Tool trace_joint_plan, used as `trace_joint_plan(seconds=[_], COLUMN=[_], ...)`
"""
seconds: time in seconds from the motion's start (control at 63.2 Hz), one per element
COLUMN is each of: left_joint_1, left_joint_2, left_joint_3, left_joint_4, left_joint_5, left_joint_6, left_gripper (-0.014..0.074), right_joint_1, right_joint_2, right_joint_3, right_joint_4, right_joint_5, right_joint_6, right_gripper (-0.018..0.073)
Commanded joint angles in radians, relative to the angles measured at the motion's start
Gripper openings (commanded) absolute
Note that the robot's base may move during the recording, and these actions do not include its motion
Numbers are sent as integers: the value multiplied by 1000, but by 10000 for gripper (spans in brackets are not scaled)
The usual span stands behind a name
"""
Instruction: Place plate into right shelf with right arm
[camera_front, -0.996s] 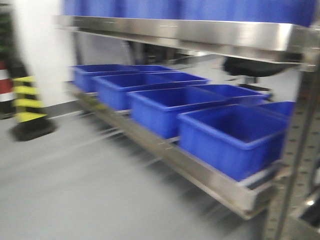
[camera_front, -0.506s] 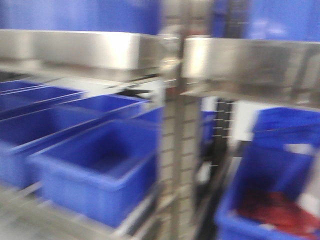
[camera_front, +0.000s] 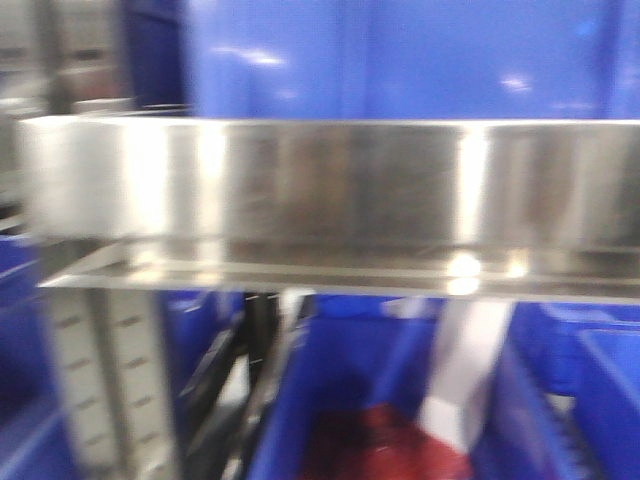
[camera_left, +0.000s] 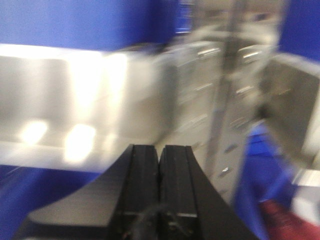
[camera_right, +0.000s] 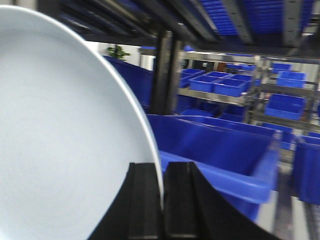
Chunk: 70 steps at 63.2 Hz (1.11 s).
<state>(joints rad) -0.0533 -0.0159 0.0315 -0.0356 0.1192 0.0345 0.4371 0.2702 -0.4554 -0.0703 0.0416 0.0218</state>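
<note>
Right wrist-mounted view is showing us the right gripper clamping the rim of the plate. The white disc is standing on edge between the black fingers, hanging in the air just beside a large blue bin. We are judging the pickup as done and the right shelf as reached, since it is filling the front view. The placing itself is not yet done. The plate is resting on nothing, so reaching in, setting it down and letting go are all remaining.

The left gripper is pressing its fingers together with nothing between them.

We are counting one plate and two grippers. In the blurred front view we are counting one steel beam, one perforated upright, one bin above the beam and at least three below. One of these, the middle bin, is holding something red. The bins on the farther racks are too many and too small for us to be counting.
</note>
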Motion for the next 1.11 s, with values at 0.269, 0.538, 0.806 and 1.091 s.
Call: trace_joint_plan(seconds=[0.269,0.538,0.806,1.091], left_joint_1=[1,1,1,1], left_joint_2=[-6,-6,-6,-6], left_joint_3=[10,10,10,10], left_joint_4=[-6,-6,-6,-6], left_joint_5=[-84,-84,-84,-84], left_joint_6=[-3,-3,-3,-3], left_gripper=[-47,-47,-47,-47], right_joint_1=[-1,-1,-1,-1], right_joint_2=[11,11,11,11], right_joint_3=[-30,-30,-30,-30], right_joint_4=[-6,-6,-6,-6], right_joint_5=[-93,-93,-93,-94], right_joint_6=[-1,-1,-1,-1], right_gripper=[54,54,54,54])
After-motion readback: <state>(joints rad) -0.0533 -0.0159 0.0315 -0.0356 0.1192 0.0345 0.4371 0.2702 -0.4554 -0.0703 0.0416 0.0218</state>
